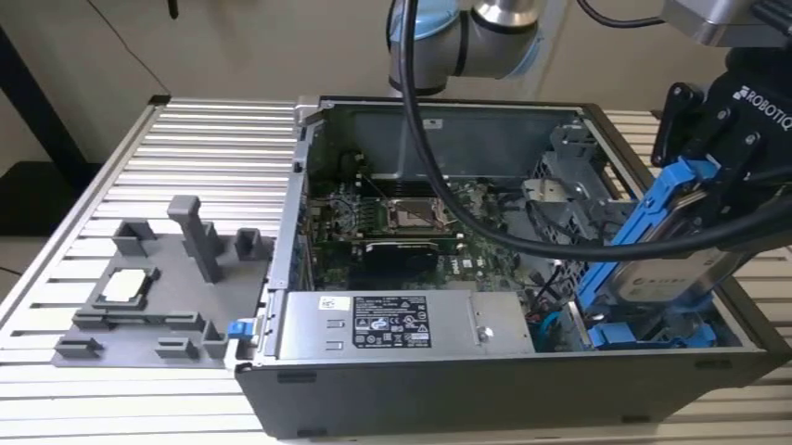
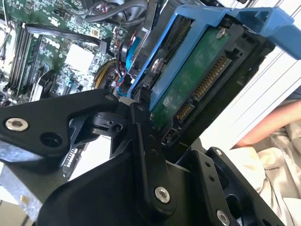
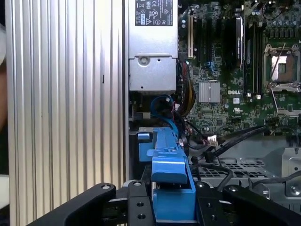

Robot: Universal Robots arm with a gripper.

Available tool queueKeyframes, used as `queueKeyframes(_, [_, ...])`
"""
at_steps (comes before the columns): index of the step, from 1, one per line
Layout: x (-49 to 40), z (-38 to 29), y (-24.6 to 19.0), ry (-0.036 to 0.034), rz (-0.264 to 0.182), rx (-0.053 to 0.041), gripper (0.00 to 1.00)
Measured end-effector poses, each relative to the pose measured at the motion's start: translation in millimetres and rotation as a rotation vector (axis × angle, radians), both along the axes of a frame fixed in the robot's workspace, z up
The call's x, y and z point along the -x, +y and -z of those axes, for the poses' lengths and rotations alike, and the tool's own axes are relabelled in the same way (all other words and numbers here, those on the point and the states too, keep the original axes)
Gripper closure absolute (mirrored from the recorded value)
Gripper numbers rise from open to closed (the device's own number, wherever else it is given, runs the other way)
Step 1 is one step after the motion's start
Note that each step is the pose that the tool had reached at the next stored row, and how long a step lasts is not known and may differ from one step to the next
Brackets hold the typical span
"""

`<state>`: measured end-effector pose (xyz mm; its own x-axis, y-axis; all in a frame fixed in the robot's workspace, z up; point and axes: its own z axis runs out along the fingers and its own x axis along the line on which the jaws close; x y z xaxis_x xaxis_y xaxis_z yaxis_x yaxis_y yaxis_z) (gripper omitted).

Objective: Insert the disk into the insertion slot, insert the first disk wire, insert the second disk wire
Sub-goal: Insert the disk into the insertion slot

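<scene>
While the arm (image 1: 465, 42) bends over the open computer case (image 1: 371, 389) with its wrist pitched downward, the claw (image 1: 708, 190) is clamped on the upper end of the disk (image 1: 662, 269). The disk slants steeply below the claw, its lower end inside the case walls, with the motherboard (image 1: 396, 222) to one side.

Ribbed aluminium table (image 1: 124, 167) before a pale wall (image 1: 248, 46)
</scene>
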<state>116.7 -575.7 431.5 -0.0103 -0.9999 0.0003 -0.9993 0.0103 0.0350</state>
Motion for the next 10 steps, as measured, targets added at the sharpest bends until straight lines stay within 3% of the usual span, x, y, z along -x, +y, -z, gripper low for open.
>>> queueKeyframes(5, [0.0,5.9,0.4,-0.0031,0.000,-0.0121,0.67])
queueKeyframes(10, [-0.2,12.5,0.5,-0.0047,-0.001,-0.0132,0.67])
